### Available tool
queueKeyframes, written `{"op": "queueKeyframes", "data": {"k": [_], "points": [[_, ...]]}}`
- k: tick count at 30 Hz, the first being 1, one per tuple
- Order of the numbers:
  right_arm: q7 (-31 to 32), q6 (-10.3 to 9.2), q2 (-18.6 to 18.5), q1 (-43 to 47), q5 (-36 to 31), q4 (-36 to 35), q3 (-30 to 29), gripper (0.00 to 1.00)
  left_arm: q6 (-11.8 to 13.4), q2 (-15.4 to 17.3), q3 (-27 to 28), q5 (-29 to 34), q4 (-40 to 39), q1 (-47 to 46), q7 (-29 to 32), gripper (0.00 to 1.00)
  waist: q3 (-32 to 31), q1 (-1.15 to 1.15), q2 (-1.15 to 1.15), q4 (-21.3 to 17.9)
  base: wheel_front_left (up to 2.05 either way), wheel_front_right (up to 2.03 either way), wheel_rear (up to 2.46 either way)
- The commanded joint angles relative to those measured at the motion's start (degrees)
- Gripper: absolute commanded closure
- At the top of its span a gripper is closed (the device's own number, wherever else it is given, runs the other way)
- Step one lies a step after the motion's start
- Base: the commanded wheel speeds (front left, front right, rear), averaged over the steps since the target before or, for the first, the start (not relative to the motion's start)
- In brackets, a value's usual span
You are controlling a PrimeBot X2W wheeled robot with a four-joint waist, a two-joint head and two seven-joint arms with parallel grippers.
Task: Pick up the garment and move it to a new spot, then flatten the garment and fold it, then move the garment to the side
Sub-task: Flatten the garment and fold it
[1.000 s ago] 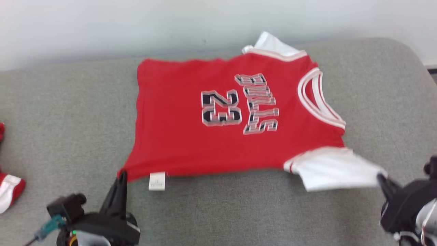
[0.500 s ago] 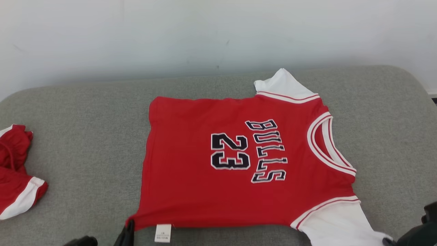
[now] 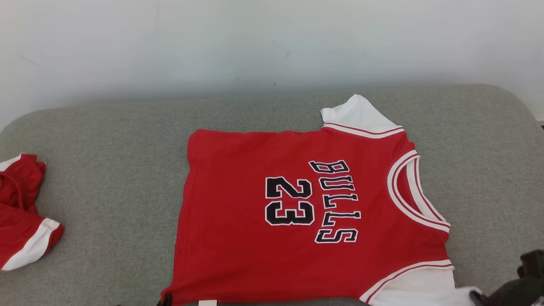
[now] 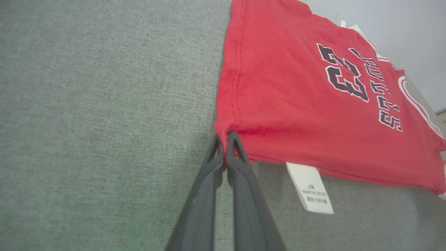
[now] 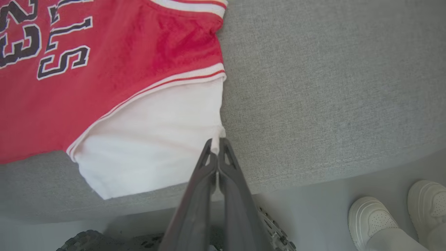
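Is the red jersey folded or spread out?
Spread out, unfolded: the red jersey with white sleeves lies flat on the grey fabric cushion, print and both sleeves showing.

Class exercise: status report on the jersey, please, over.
Left gripper shut on jersey hem corner; right gripper shut on white sleeve. Jersey flat, unfolded, on grey cushion. Second red garment far left, apart.
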Motion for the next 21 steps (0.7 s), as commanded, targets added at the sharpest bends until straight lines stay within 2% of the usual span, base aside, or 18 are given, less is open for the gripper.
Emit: {"op": "queueKeyframes", "data": {"k": [1, 9, 21], "points": [[-0.75, -0.12, -0.07, -1.04, -0.57, 0.44, 0.29, 1.0, -0.15, -0.18, 0.17, 0.22, 0.0, -0.77, -0.33, 1.0, 0.16, 0.0, 0.0, 0.14, 0.0, 0.0, 0.0], [-10.49, -0.12, -2.81, -11.94, -0.48, 4.98, 3.66, 1.0, -1.04, -2.44, 0.02, 0.98, 2.93, -7.95, -0.86, 1.0, 1.94, 0.0, 0.0, 0.47, 0.0, 0.0, 0.0], [-21.66, -0.12, -6.36, -27.38, -1.96, 19.1, 8.94, 1.0, -2.46, -5.19, -0.63, 3.01, 10.71, -19.67, -1.76, 1.0, 6.65, 0.0, 0.0, 0.9, 0.0, 0.0, 0.0]]}}
